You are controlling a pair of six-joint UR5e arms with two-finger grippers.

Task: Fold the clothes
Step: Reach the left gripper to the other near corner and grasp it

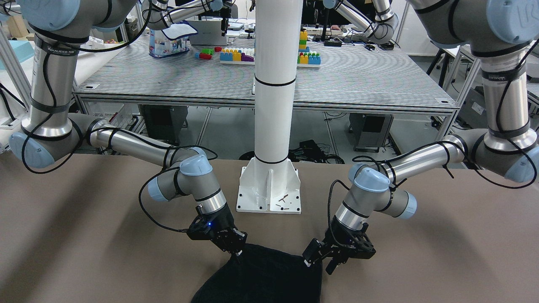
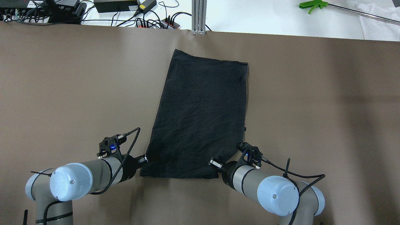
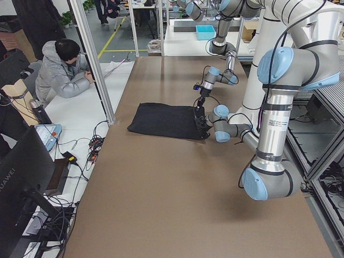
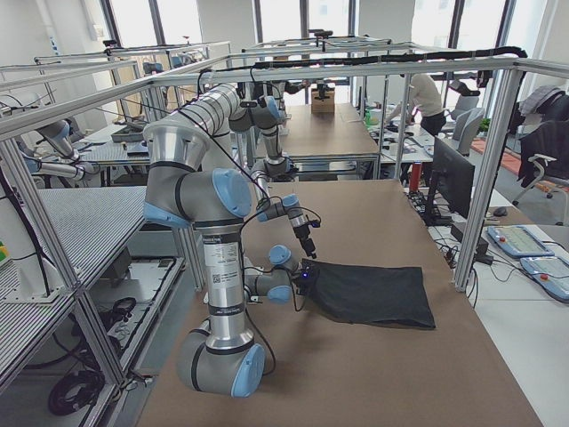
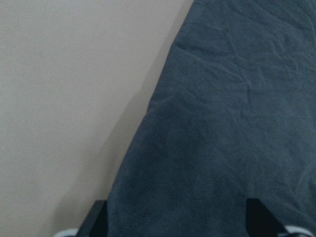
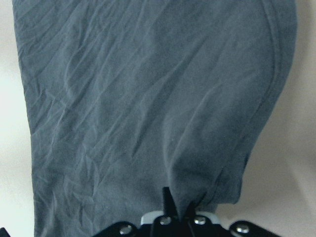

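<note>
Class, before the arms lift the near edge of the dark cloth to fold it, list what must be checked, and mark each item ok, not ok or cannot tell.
1. Grip of the right hand on the cloth at its near corner: ok, fabric bunches into the pinch.
2. Grip of the left hand on its corner: not ok, its fingers stand wide apart over the fabric.
3. Cloth spread flat on the table: ok, light wrinkles only.
4. Nothing lying on the cloth: ok.
5. One left finger under the hem: cannot tell.
</note>
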